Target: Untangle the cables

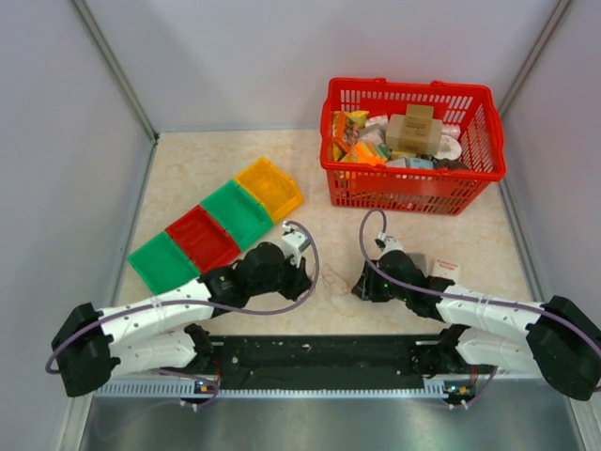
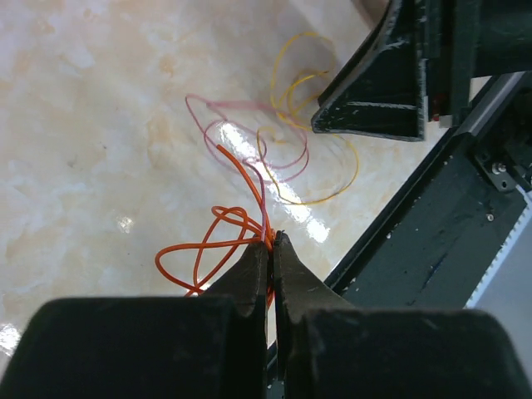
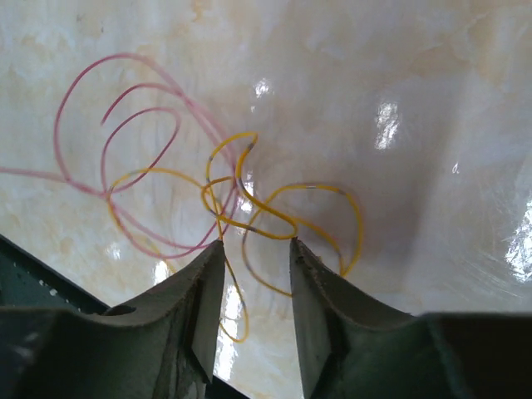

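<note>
The cables [image 1: 335, 287] lie as a thin tangle on the table between my two grippers. In the left wrist view my left gripper [image 2: 272, 241] is shut on the orange cable [image 2: 199, 249], pinching its loops at the fingertips. A pink cable [image 2: 249, 125] and a yellow cable [image 2: 332, 195] spread out beyond it, up to the right gripper's black finger [image 2: 374, 91]. In the right wrist view my right gripper [image 3: 256, 245] stands open low over the table, with yellow loops [image 3: 283, 224] running between its fingertips. Pink loops [image 3: 125, 125] lie to its left.
A red basket [image 1: 413, 183] full of packages stands at the back right. Four bins run diagonally on the left: yellow [image 1: 269, 188], green [image 1: 238, 213], red [image 1: 202, 238], green [image 1: 162, 263]. The black base rail [image 1: 319, 357] lies just in front of the cables. A white card [image 1: 446, 270] sits by the right arm.
</note>
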Controlling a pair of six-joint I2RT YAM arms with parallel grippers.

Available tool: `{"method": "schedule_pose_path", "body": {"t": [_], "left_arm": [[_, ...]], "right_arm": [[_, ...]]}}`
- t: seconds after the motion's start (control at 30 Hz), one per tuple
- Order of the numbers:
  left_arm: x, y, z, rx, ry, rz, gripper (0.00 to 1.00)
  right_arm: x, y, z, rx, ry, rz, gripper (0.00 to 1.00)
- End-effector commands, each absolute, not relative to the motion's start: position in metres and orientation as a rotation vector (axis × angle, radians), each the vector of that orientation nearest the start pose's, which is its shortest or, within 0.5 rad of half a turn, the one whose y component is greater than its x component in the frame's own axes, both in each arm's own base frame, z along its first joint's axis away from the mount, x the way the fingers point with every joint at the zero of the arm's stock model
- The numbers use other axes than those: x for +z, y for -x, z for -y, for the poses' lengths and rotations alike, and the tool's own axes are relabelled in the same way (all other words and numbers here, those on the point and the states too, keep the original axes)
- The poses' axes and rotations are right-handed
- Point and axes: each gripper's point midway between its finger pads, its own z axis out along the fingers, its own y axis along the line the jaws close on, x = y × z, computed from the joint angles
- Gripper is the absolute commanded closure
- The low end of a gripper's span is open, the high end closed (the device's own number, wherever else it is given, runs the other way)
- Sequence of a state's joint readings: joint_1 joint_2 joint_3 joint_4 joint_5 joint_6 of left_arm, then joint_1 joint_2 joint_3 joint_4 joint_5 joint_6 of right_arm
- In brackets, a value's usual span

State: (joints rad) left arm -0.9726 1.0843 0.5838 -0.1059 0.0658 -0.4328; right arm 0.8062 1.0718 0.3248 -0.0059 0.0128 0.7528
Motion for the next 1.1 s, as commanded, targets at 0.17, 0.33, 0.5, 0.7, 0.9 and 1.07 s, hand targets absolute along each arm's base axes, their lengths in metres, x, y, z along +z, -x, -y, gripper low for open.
{"method": "schedule_pose_path", "body": {"t": [0.17,0.33,0.5,0.7,0.9,1.07], "left_arm": [[0.175,-0.158,0.265,-0.827,-0.692,-2.032,1.00],[0.214,-0.163,0.255,-0.811,-0.642,-1.931,1.00],[0.226,-0.152,0.267,-0.902,-0.701,-1.942,1.00],[0.244,-0.152,0.283,-0.979,-0.675,-1.935,1.00],[0.235,-0.147,0.297,-1.034,-0.713,-1.995,1.00],[0.241,-0.135,0.303,-1.135,-0.730,-1.976,1.00]], "right_arm": [[0.038,-0.196,-0.198,0.584,-0.104,-2.368,1.00],[0.041,-0.196,-0.186,0.530,-0.134,-2.358,1.00],[0.069,-0.194,-0.207,0.655,0.059,-2.294,0.94],[0.130,-0.174,-0.231,0.761,0.316,-2.051,0.53],[0.166,-0.161,-0.253,0.872,0.461,-1.918,0.33],[0.182,-0.157,-0.291,0.986,0.604,-1.820,0.33]]}}
